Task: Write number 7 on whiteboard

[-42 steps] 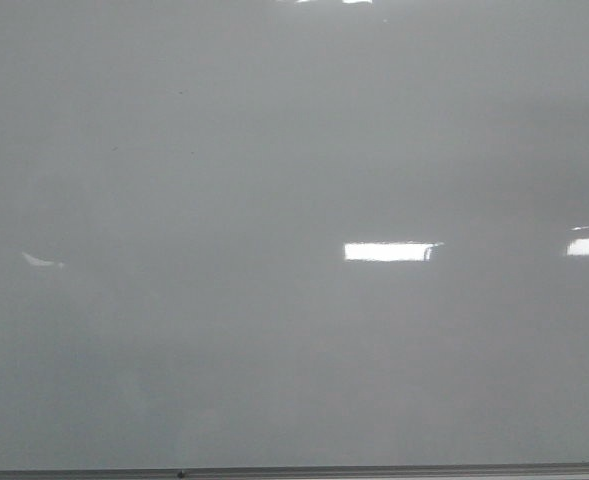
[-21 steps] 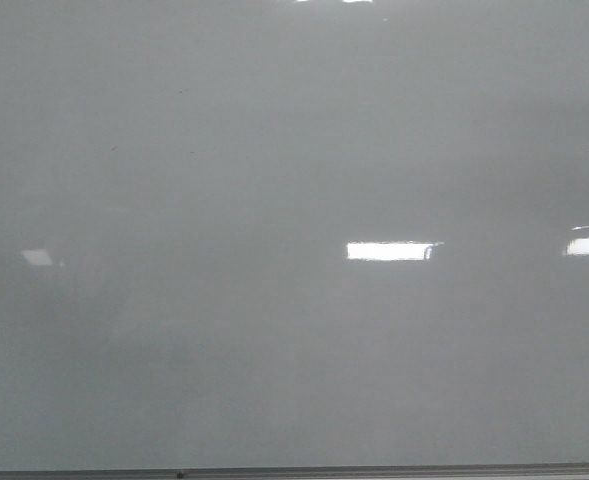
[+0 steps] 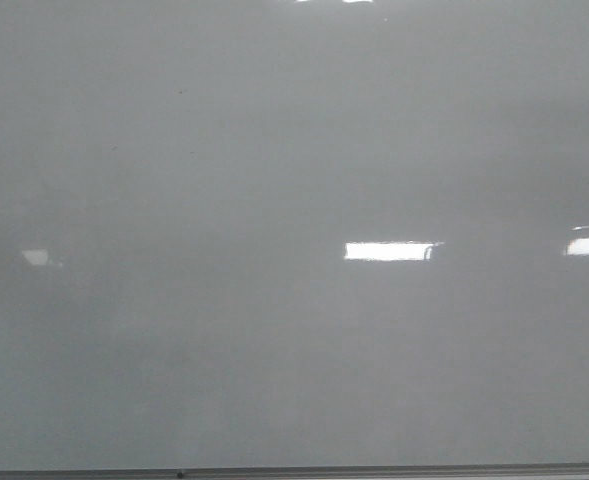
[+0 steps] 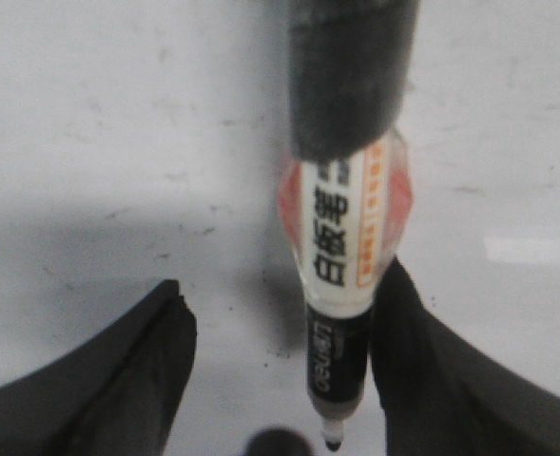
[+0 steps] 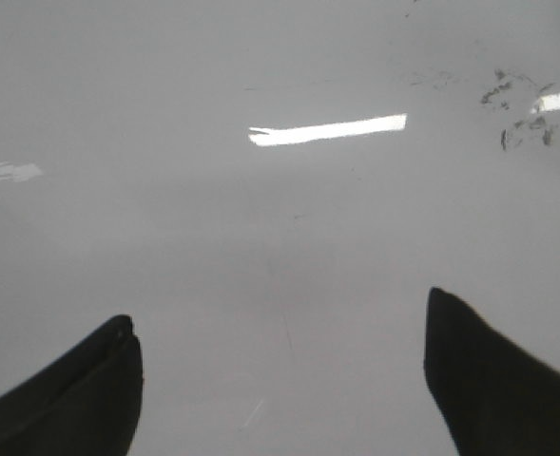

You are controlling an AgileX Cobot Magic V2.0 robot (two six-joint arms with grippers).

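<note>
The whiteboard fills the front view, pale grey and glossy, and no number 7 shows on it in any view. Neither gripper appears in the front view. In the left wrist view a black-tipped marker with a white and orange label runs down from a black-wrapped mount. It lies against one finger, and its tip hangs just over the whiteboard. My left gripper is open, its other finger well apart from the marker. My right gripper is open over bare whiteboard, holding nothing.
A thin grey frame edge runs along the bottom of the front view. Bright rectangular glare patches lie on the board. Dark smudges of old ink mark the board in the right wrist view.
Only the faint glare patch at the left of the front view changed, from a streak to a small square. Nothing else has visibly moved.
</note>
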